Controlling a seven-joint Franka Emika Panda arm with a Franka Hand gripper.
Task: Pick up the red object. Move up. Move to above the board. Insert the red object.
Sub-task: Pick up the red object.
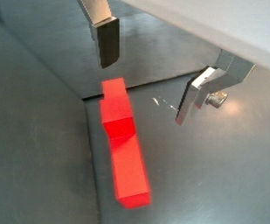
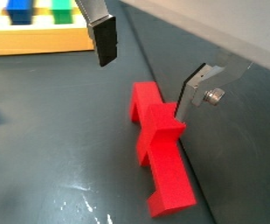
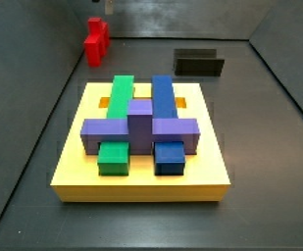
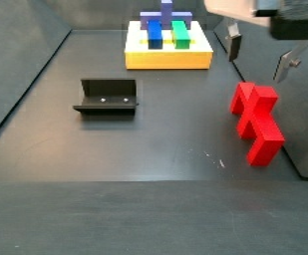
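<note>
Gripper: hanging over the far right side of the dark floor, high above the middle of the red piece, not touching it as far as I can see.

Jaws: sitting wide apart with nothing between them, just bare floor and the end of the red piece showing in the gap.

Fingers: flat silver plates with dark pads, both showing in both wrist views; in a wrist view one finger is hanging just beside the red piece's edge, but it's really high above it, not brushing it.

Red object: standing upright on the floor along the right wall, prongs pointing down. In both wrist views it's stretching away from under the gripper. In a side view it's showing as a small red shape way back in the far left corner, well apart from the board.

Board: thick yellow slab sitting on the floor, well away from the red piece, carrying green, blue and purple blocks stacked crosswise. A corner of it is peeking into a wrist view.

Fixture: dark L-shaped bracket standing on the floor between the board and the near edge, off to the left, well clear of the gripper.

Floor: dark grey, a bit shiny, with low walls running round it.
</note>
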